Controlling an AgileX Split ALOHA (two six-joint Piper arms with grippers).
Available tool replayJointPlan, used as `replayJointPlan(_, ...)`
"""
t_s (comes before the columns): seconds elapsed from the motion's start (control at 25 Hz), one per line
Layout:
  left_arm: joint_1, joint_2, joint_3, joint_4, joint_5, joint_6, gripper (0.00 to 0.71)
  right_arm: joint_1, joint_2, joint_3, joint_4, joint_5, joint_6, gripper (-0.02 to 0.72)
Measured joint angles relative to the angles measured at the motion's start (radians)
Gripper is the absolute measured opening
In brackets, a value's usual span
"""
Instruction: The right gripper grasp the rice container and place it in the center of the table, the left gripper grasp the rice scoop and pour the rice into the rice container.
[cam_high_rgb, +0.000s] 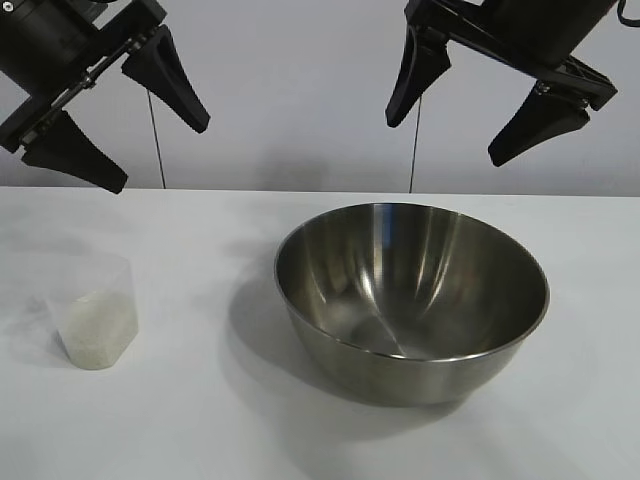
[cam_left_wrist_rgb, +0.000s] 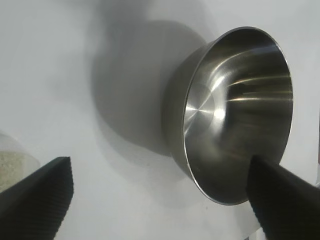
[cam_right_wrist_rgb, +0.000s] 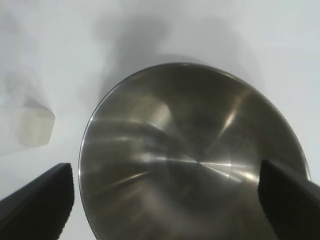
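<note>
We are seeing the rice container (cam_high_rgb: 412, 300) sitting upright near the middle of the white worktop (cam_high_rgb: 200, 420), a little toward its right edge, while the rice scoop (cam_high_rgb: 93, 315) is standing well apart from it by the left edge, holding rice (cam_high_rgb: 95, 330) in its lower part. The left end effector (cam_high_rgb: 115, 110) is hanging above the scoop's side and the right end effector (cam_high_rgb: 485, 95) above the container, both with fingers spread wide and gripping nothing.

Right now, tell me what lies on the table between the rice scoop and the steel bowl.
Nothing: the exterior view shows only bare white table between the rice scoop and the bowl.
</note>
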Motion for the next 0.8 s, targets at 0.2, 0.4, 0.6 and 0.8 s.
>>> replayJointPlan(0.2, 0.000, 0.000, 0.000, 0.000, 0.000, 0.000, 0.675, 0.000, 0.000, 0.000, -0.002, 0.001, 0.000, 0.694)
replayJointPlan(0.4, 0.000, 0.000, 0.000, 0.000, 0.000, 0.000, 0.675, 0.000, 0.001, 0.003, -0.172, 0.012, 0.038, 0.694)
replayJointPlan(0.6, 0.000, 0.000, 0.000, 0.000, -0.001, 0.000, 0.675, 0.000, 0.054, 0.062, -0.334, 0.002, 0.125, 0.694)
replayJointPlan(0.8, 0.000, 0.000, 0.000, 0.000, -0.004, 0.000, 0.675, 0.000, 0.143, 0.130, -0.336, -0.063, 0.135, 0.694)
